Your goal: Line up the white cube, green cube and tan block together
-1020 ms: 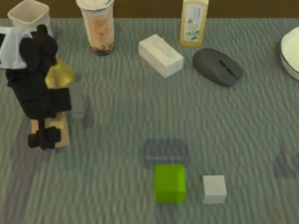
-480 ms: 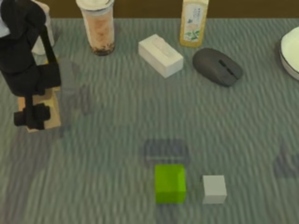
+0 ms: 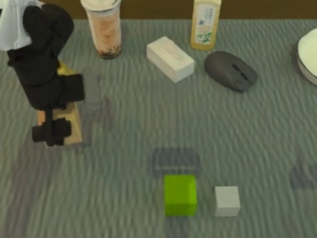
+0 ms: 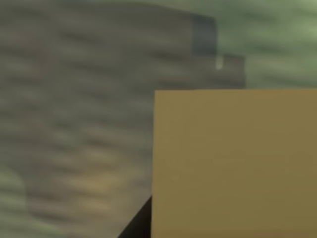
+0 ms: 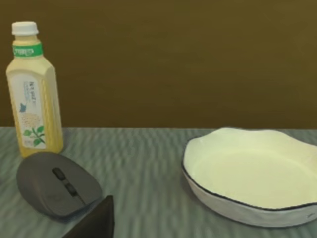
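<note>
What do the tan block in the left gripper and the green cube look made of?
Tan block: likely wood or matte plastic, a flat pale tan face with no visible grain. Green cube: probably plastic or painted, a uniform bright lime, matte. The left gripper holds the block.

Simulated tabletop: mouse (image 3: 231, 71), bottle (image 3: 205, 24), bowl (image 5: 255, 174).

Only the yellow juice bottle (image 5: 33, 89) carries any printing: a green band below its white cap and a white label with a small blue mark and a drawing of leaves and pale blossoms. The lettering on both is too small to read. In the top view its label (image 3: 204, 22) shows the same unreadable print.
</note>
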